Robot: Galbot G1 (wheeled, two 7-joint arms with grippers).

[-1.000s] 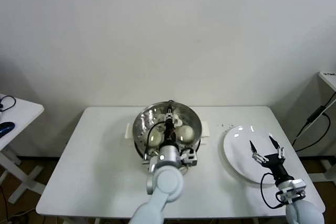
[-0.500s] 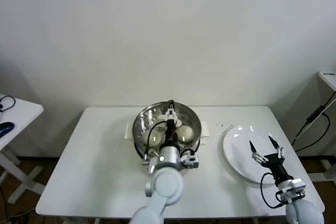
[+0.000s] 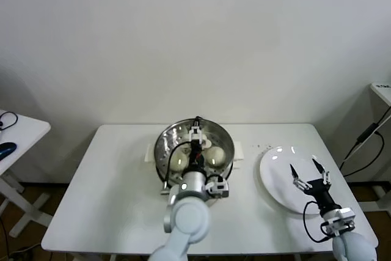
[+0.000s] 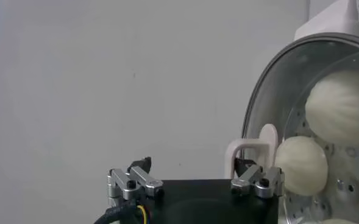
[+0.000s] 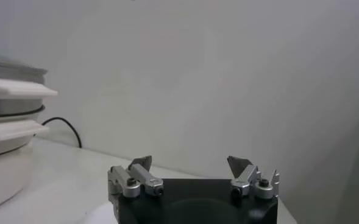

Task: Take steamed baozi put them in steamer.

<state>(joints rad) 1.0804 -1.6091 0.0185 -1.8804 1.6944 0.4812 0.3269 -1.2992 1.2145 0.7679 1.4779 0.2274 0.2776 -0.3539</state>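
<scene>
The steamer (image 3: 164, 140) is a shiny steel pot on a cream base at the middle back of the white table. Cream-white baozi lie inside it, one on the left (image 3: 178, 162) and one on the right (image 3: 214, 156); my arm hides others. My left gripper (image 3: 195, 131) is open and empty, hovering over the steamer. In the left wrist view the gripper (image 4: 193, 165) is open beside the steamer's rim (image 4: 261, 97), with two baozi (image 4: 341, 106) (image 4: 301, 164) on the perforated floor. My right gripper (image 3: 306, 172) (image 5: 191, 163) is open and empty over the plate.
A flat white plate (image 3: 276, 178) lies at the table's right, bare under the right gripper. The steamer's cream base and handle (image 5: 5, 131) show far off in the right wrist view. A small side table (image 3: 18, 132) stands at the far left. A black cable (image 3: 366, 142) hangs at the right.
My left arm has shifted slightly to the left over the steamer, uncovering more of the left baozi. The right arm has not moved.
</scene>
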